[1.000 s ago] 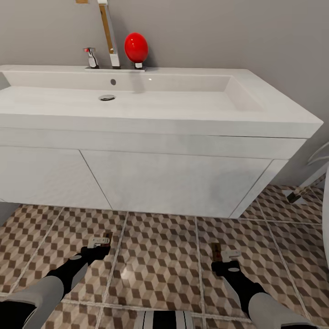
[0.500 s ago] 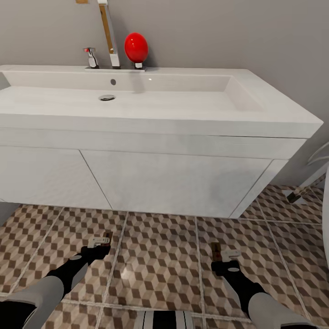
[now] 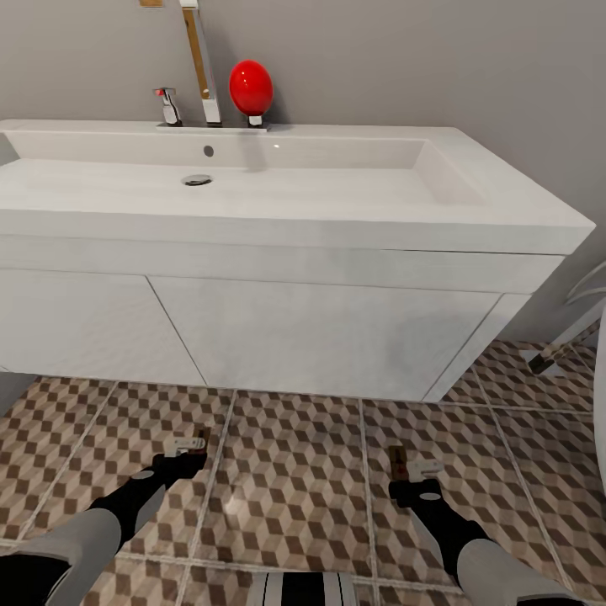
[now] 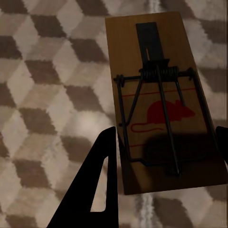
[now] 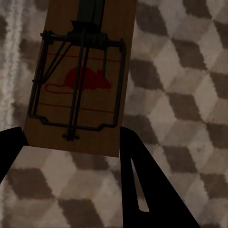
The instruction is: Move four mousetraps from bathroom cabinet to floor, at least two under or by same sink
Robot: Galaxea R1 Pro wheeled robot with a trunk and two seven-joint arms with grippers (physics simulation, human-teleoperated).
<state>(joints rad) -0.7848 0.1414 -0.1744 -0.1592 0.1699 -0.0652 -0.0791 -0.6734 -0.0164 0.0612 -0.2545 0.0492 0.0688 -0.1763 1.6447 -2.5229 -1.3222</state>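
Reaching down in front of the bathroom sink (image 3: 252, 189), the left gripper (image 3: 187, 447) hangs low over the bathroom floor (image 3: 295, 480) with a mousetrap (image 4: 161, 102) between its fingers (image 4: 97, 183). Its jaws stand on either side of the trap's near end, gripping it. That trap is held above the tiles, just before the sink's vanity (image 3: 320, 337). Right of it, before the same vanity, a second mousetrap (image 5: 83, 76) lies flat between the right gripper (image 3: 412, 474) fingers (image 5: 142, 190), likewise held. On the sink's back ledge stand a chrome tap (image 3: 202, 67) and a red egg-shaped thing (image 3: 251, 87). Nothing stands between traps and vanity.
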